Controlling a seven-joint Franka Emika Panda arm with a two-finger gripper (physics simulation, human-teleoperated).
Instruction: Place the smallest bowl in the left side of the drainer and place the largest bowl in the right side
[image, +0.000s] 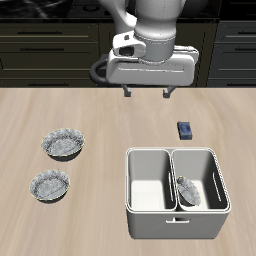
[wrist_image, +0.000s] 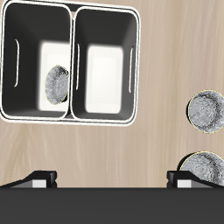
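The jaws hang high above the back of the pale wooden surface, spread wide apart with nothing between them; the two short dark fingertips point down under the white gripper body. Just below and to the right of them in the exterior frame sits a small dark blue block on the wood. Nearer the frame's bottom right stands the drainer, a light grey rectangular tub with rounded corners and a middle wall making two deep compartments. The smallest bowl, tiny, grey, speckled and scallop-rimmed, lies tilted on its side in the compartment at the right of the exterior frame, leaning against the middle wall. At the frame's left, well apart from the tub, two wider grey speckled scalloped bowls rest upright: the largest bowl farther back, the slightly smaller bowl in front of it, near but not touching.
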